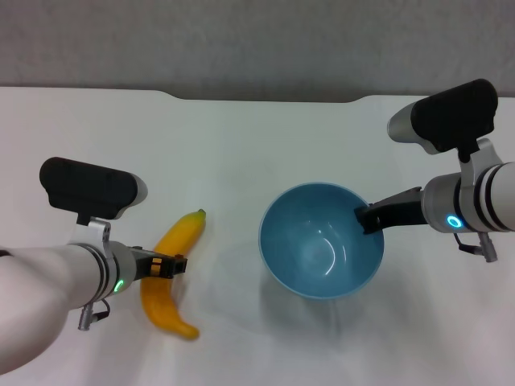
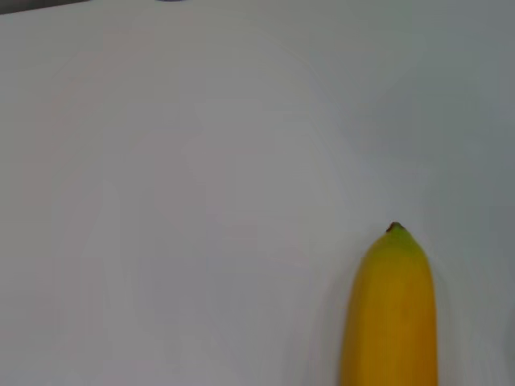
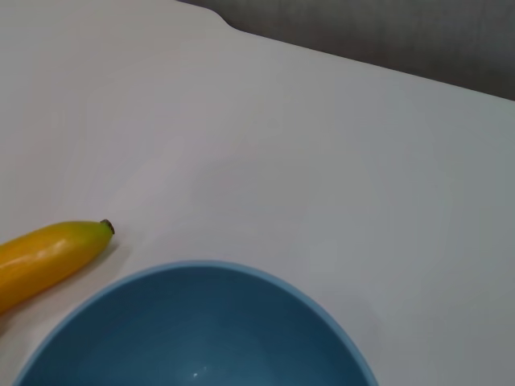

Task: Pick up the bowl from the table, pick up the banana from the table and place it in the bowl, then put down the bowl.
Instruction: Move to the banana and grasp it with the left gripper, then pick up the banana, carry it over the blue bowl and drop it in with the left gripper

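The light-blue bowl (image 1: 322,241) is right of centre on the white table (image 1: 241,137). My right gripper (image 1: 368,217) is shut on the bowl's right rim and holds it slightly above the table, with a shadow beneath. The bowl's rim also shows in the right wrist view (image 3: 201,273). The yellow banana (image 1: 165,297) lies on the table at the left, its stem tip pointing away from me. My left gripper (image 1: 167,264) is at the banana's middle, crossing over it. The banana's stem end shows in the left wrist view (image 2: 392,314) and in the right wrist view (image 3: 48,253).
The table's far edge has a shallow notch (image 1: 265,99) with grey floor beyond. Bare white tabletop (image 1: 241,338) lies between the banana and the bowl and in front of both.
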Available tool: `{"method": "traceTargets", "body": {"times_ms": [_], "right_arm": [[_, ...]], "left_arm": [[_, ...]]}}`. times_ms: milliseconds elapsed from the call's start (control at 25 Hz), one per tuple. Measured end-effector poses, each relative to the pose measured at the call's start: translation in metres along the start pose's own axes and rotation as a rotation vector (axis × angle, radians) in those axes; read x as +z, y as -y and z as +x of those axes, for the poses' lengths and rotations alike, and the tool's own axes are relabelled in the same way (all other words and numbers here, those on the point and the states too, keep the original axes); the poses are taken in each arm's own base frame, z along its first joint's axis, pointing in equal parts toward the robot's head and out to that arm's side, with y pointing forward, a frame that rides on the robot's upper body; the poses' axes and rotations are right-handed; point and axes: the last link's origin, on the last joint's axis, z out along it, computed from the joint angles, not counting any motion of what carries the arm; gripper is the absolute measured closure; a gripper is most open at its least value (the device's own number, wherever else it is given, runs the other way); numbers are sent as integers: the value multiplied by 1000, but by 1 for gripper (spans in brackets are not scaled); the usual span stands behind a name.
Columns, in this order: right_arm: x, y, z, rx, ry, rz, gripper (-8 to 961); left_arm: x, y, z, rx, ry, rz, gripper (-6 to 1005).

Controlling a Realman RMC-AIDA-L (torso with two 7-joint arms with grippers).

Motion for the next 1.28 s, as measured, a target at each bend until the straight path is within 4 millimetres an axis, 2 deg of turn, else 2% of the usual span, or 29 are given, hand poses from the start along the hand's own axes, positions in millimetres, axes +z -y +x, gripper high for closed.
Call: {"method": "traceTargets", "body": {"times_ms": [320,560,640,800,880,920,960,1040,1120,1160,1280], "right_arm": [[-1,-1,-1,-5,6,-1,885],[0,-2,1,-9,2,-3,882],[1,-2,2,-7,0,-2,881],[1,2,9,10,5,7,879],[2,2,12,22,14,6,878],[3,2,16,40,13,-4,878],[3,2,16,40,13,-4,877],[5,1,17,56,12,-12,876],[7,0,17,78,12,-25,875],[7,0,17,78,12,-25,875],[9,-1,16,101,19,-40,874]], "left_arm": [[4,1,-1,-12,29,2,299],[4,1,0,-19,31,-1,466],[3,1,1,-20,27,-2,494],[-4,2,12,-12,1,-3,488],[-15,5,24,-6,-31,4,486],[-28,11,33,-8,-67,26,484],[-28,11,33,-8,-67,26,483],[-51,15,47,-17,-137,42,480],[-69,10,58,-16,-194,33,477],[-69,10,58,-16,-194,33,476],[-86,-1,70,-10,-245,3,472]]}}
